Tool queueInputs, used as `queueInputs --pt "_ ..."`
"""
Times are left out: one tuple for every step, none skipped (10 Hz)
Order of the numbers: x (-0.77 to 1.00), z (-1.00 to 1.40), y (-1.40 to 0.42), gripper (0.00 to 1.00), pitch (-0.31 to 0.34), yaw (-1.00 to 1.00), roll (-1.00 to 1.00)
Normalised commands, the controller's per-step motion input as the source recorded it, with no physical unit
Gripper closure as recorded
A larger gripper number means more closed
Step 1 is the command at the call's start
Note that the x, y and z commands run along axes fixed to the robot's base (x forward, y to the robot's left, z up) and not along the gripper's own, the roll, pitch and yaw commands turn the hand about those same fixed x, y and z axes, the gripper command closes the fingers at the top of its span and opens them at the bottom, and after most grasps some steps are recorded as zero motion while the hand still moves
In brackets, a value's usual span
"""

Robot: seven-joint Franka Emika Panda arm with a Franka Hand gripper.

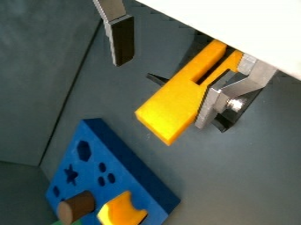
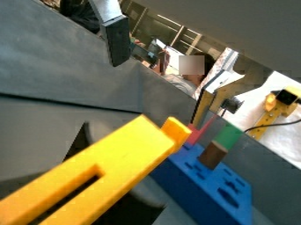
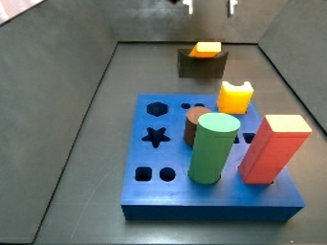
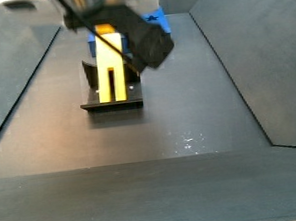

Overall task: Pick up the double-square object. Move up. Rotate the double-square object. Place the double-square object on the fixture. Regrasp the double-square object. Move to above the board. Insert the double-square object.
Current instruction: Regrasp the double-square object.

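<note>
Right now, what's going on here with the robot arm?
The arm's gripper hangs open just above the fixture, fingers spread wide. The double-square object lies across the fixture, and nothing is gripping it. The board sits nearby, with a green cylinder and a red block standing in it.

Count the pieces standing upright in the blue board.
4 in a side view: green cylinder at the front, red block at the front right, brown cylinder behind the green, scalloped yellow-orange peg at the back right. None seems hidden. The gripper hangs beyond the board.
</note>
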Motion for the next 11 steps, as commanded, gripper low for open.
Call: queueInputs --pt "0.01 0.96 -1.0 0.0 0.079 0.02 1.0" --pt "0.02 0.87 -1.0 0.0 0.077 0.02 1.0" --pt "0.0 0.85 -1.0 0.0 0.07 0.02 1.0" --pt "-0.06 0.78 -1.0 0.0 0.061 0.02 1.0" --pt "-0.07 0.57 -0.83 0.0 0.056 0.02 1.0" --pt "-0.06 0.34 -0.65 0.0 0.053 0.02 1.0" --pt "-0.04 0.13 -0.46 0.0 0.051 0.02 1.0" --pt "-0.02 0.05 -0.2 0.0 0.048 0.02 1.0" --pt "-0.03 0.06 -0.04 0.0 0.048 0.02 1.0" --pt "-0.03 0.04 -0.03 0.0 0.044 0.02 1.0" --pt "-0.02 0.01 -0.04 0.0 0.042 0.02 1.0"
